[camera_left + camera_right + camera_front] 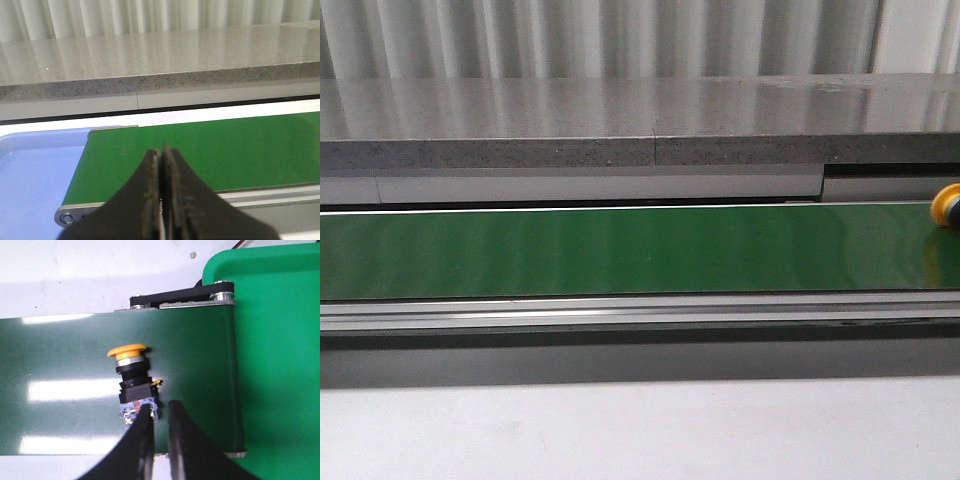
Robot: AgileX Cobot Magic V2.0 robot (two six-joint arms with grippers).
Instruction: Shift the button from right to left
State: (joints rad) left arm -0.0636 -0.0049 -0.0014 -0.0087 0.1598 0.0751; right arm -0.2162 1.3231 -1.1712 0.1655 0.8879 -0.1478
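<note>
Lying on green belt (75,390), button (134,382) beside green tray (280,340).

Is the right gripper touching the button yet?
Cannot tell. In the right wrist view the right gripper overlaps the base of the button lying on the belt, but height is unreadable. The front view shows only the cap.

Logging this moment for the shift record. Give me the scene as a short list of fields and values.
button: lying on its side on the green belt, near the belt's right end
left pincer: shut, empty, in front of the belt's left part
right pincer: slightly open, overlapping the button's base in the right wrist view, height unreadable, not gripping
blue tray: at left end
green tray: at right end
</note>
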